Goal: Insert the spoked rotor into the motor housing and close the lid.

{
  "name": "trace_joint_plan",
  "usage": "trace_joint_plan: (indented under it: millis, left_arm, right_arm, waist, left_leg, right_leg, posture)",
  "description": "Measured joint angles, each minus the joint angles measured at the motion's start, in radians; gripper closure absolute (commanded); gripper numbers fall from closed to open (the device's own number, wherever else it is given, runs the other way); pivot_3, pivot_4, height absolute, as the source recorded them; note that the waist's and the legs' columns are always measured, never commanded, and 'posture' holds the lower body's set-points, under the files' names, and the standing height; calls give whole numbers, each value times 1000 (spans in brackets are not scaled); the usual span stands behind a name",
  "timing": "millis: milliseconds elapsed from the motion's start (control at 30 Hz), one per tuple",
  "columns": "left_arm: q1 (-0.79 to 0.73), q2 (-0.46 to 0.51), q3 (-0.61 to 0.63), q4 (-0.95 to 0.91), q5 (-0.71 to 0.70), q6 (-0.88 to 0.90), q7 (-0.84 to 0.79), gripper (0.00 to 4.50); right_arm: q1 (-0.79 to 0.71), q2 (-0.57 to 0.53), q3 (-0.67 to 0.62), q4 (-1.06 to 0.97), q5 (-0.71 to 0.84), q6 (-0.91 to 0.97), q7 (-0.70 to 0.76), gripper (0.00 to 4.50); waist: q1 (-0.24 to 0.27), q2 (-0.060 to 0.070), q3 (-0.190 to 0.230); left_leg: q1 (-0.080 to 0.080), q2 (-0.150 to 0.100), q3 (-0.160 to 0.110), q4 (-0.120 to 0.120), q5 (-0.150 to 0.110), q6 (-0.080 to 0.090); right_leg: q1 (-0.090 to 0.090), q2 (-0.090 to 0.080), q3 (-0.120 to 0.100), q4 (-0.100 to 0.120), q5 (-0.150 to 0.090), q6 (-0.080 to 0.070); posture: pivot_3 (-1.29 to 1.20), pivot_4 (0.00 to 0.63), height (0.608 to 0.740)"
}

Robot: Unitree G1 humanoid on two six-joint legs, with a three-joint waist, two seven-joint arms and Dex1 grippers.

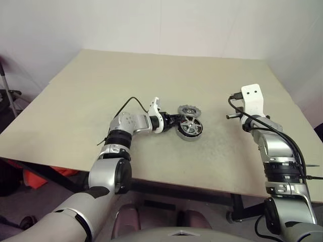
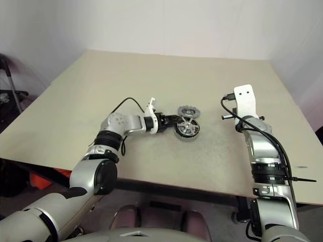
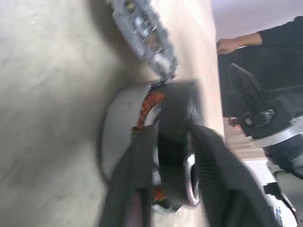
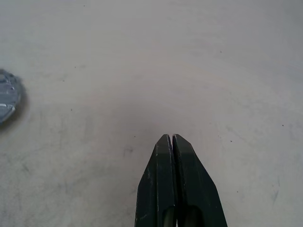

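The motor housing (image 1: 191,129) lies mid-table with the shiny spoked rotor (image 1: 189,125) just above it, not yet seated. Copper windings (image 3: 149,101) show under the rotor in the left wrist view. My left gripper (image 1: 175,120) reaches in from the left. It is open, its two black fingers (image 3: 137,175) standing apart on either side of the rotor's rim. The dark grey notched lid (image 1: 187,110) lies flat just behind the housing, touching or nearly touching it. My right gripper (image 4: 170,138) hovers over bare table well to the right, shut on nothing.
The beige table (image 1: 151,75) has open surface all around the parts. Its front edge (image 1: 192,181) runs well in front of the housing. In the left wrist view a person's hand and dark sleeve (image 3: 236,43) show beyond the table.
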Motion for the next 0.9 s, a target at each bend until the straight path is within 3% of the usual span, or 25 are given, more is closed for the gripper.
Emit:
trace_joint_plan:
  millis: [400,700,900]
  left_arm:
    - [1,51,17,0,-4,3,8,2361]
    - [67,124,-11,-83,4,-21,-48,2361]
    - [116,173,-51,-176,32,-109,-98,2361]
  right_arm:
    - [0,3,8,-21,3,-2,35,4500]
    - [29,57,105,-290,158,5,256,4500]
    - [57,51,149,-348,189,27,307,4500]
  waist:
    - [-1,0,0]
    - [1,1,0]
    - [3,1,0]
  left_leg:
    - [0,0,0,0,0,0]
    - [-1,1,0,0,-1,1]
    - [-1,1,0,0,0,1]
  right_leg:
    - [0,0,0,0,0,0]
    - [-1,0,-1,-1,0,0]
    - [0,0,-1,0,0,0]
  posture:
    - [0,0,740]
    - [0,0,740]
    - [0,0,740]
